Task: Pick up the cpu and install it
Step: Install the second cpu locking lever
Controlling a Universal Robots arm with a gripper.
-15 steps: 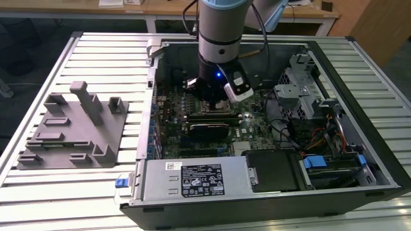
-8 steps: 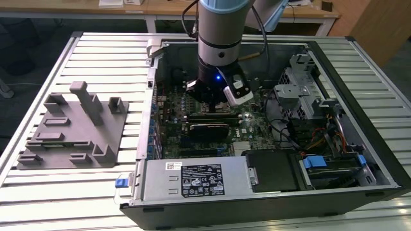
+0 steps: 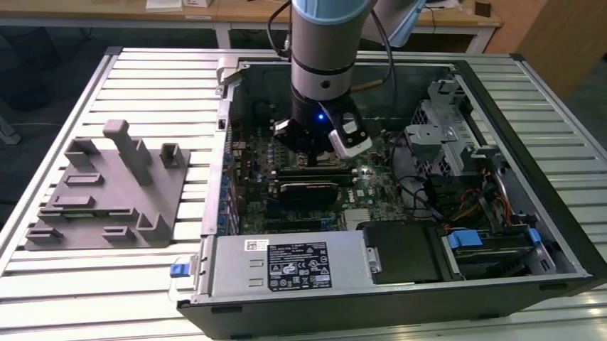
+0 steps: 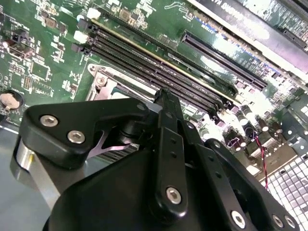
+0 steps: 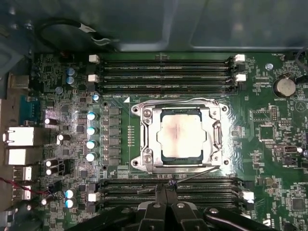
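Observation:
The cpu (image 5: 182, 132), a pale silvery square, lies flat inside the metal-rimmed socket frame (image 5: 144, 137) on the green motherboard (image 5: 269, 144). In the first wrist view my gripper (image 5: 166, 188) is shut with nothing between its black fingers, and its tips are over the memory slots (image 5: 168, 185) just beside the socket, apart from the cpu. The second wrist view has the gripper (image 4: 163, 94) and its black linkage in front of the socket frame's corner (image 4: 102, 79). In the exterior view the gripper (image 3: 308, 148) is low inside the open computer case, above the board.
A grey plastic tray (image 3: 104, 192) with upright posts stands on the slatted table at the exterior view's left. Inside the case (image 3: 531, 177) are a silver power supply (image 3: 284, 266), a graphics card (image 3: 308, 190), a drive cage (image 3: 446, 135) and cables (image 3: 465, 206) close to the arm.

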